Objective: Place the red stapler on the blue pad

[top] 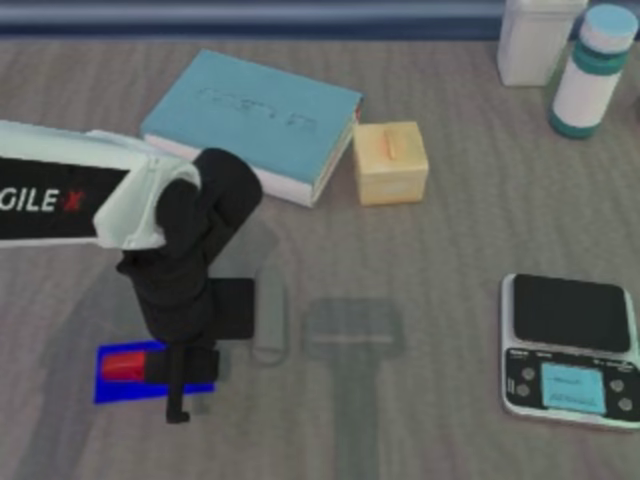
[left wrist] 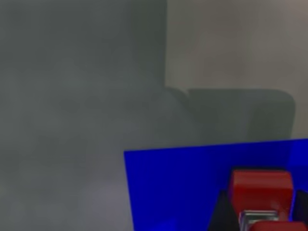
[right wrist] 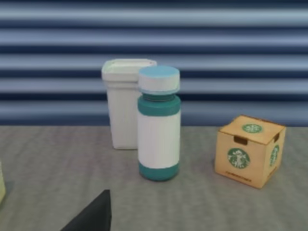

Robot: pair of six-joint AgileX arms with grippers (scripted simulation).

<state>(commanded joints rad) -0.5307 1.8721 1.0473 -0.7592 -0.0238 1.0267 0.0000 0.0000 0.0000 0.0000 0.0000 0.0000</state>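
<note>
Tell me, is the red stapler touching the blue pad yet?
Cannot tell. Top view shows the red stapler over the blue pad under the left end effector; no view shows contact or gap.

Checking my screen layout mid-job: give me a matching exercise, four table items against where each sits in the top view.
Things:
1. red stapler
2. scale
3. light-blue book
4. teal-capped bottle

Places:
A. far right corner
B. on the blue pad, under the left gripper
C. near right edge
D. far side, left of the small wooden box

Pairs: 1-B, 2-C, 3-D, 4-A
</note>
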